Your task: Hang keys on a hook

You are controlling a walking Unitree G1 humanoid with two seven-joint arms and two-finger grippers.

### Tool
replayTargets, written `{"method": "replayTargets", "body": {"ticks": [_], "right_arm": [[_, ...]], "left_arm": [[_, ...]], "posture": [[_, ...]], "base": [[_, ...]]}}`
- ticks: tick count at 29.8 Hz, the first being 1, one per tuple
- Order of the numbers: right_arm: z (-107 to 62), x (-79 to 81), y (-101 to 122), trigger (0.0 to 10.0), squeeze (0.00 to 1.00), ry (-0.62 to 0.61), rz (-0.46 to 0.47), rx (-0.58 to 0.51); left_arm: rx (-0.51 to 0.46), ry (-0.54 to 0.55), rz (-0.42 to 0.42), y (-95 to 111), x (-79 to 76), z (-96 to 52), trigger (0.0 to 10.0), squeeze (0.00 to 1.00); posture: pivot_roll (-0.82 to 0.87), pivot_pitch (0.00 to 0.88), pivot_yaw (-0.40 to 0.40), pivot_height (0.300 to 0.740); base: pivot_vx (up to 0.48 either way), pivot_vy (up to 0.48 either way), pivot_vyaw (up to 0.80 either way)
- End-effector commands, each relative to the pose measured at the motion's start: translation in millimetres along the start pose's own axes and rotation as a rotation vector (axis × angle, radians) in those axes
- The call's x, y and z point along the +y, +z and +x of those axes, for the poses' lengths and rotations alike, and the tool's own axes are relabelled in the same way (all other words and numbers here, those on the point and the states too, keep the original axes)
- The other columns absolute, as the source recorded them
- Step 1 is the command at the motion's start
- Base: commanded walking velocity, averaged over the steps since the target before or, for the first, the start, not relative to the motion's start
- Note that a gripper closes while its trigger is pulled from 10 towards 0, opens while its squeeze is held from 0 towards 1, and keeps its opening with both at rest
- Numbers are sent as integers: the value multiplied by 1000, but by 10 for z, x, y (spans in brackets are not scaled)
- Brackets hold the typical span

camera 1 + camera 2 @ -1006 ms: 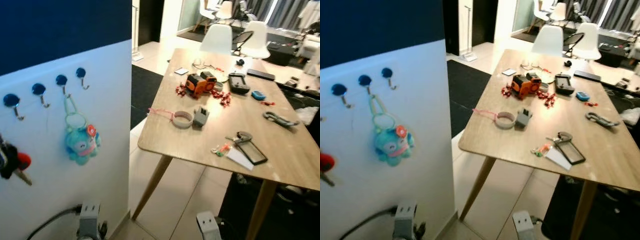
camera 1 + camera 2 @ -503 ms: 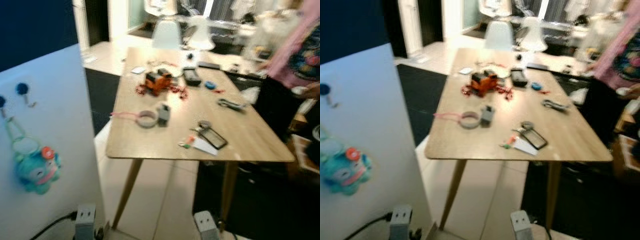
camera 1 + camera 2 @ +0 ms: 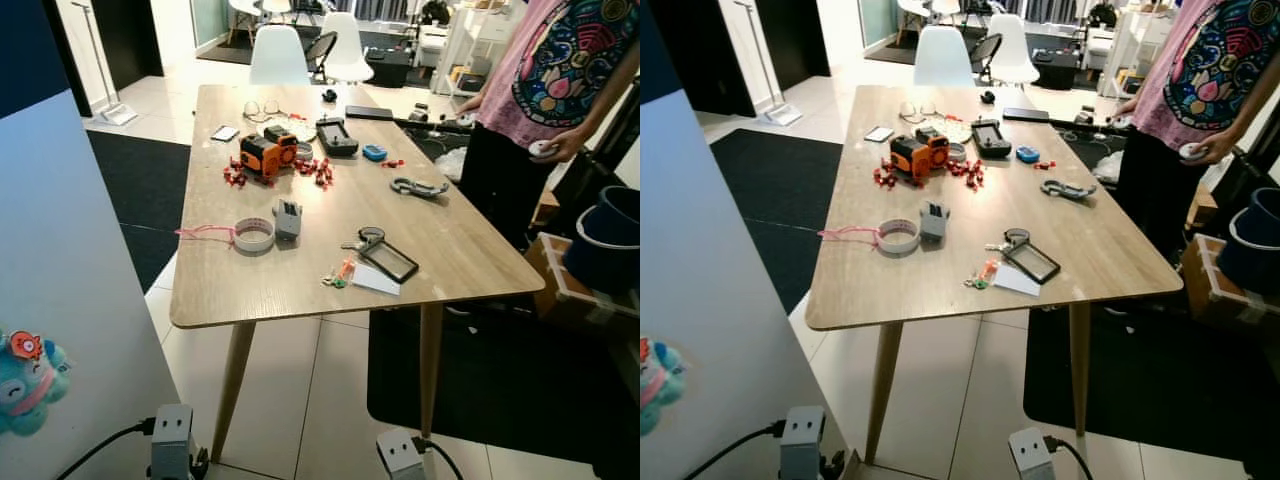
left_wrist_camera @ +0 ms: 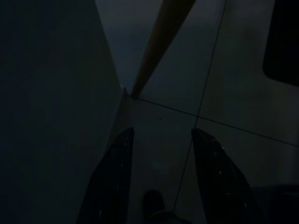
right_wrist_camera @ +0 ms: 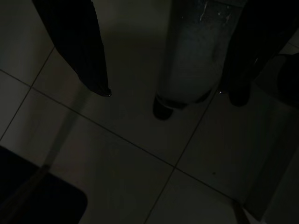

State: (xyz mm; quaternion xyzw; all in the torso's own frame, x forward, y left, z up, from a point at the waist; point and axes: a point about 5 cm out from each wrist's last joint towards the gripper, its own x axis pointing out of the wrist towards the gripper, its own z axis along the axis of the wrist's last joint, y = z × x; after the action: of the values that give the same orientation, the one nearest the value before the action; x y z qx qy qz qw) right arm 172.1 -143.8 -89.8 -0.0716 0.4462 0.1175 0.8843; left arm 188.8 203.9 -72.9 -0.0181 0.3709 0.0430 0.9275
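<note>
A bunch of keys on a ring lies on the wooden table, near its front right part, beside a flat black frame. At the left stands a white wall panel, and a teal plush toy hangs on it at the lower left edge. Both arms hang well above the floor. My left gripper is open above the tiles beside a table leg. My right gripper is open too, with nothing between its fingers.
On the table lie an orange gadget, a tape roll, a carabiner, glasses and small red pieces. A person in a pink shirt stands at the table's right side. White chairs stand beyond. A dark rug lies right of the table.
The camera has swung right: the hooks and most of the panel have slid out at the left, the table is now centred, and the person is in sharp view.
</note>
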Motion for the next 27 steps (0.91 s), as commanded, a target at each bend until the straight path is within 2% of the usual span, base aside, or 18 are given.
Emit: {"method": "replayTargets", "body": {"ticks": [1, 21, 27], "right_arm": [[-10, -4, -32, 10000, 0, 1, 2, 1], [-19, 35, -68, 10000, 0, 9, -4, 1], [-18, 43, -69, 10000, 0, 9, -6, 0]], "left_arm": [[17, -1, 4, -57, -18, -16, 10000, 0], [-6, 9, 14, 7, 17, -2, 10000, 0], [-20, 11, 21, 43, -6, 11, 10000, 0]], "posture": [[49, 27, -36, 740], [50, 32, -26, 740], [51, 31, -26, 740]], "base": [[0, -394, 0], [0, -434, 0], [0, -284, 0]]}}
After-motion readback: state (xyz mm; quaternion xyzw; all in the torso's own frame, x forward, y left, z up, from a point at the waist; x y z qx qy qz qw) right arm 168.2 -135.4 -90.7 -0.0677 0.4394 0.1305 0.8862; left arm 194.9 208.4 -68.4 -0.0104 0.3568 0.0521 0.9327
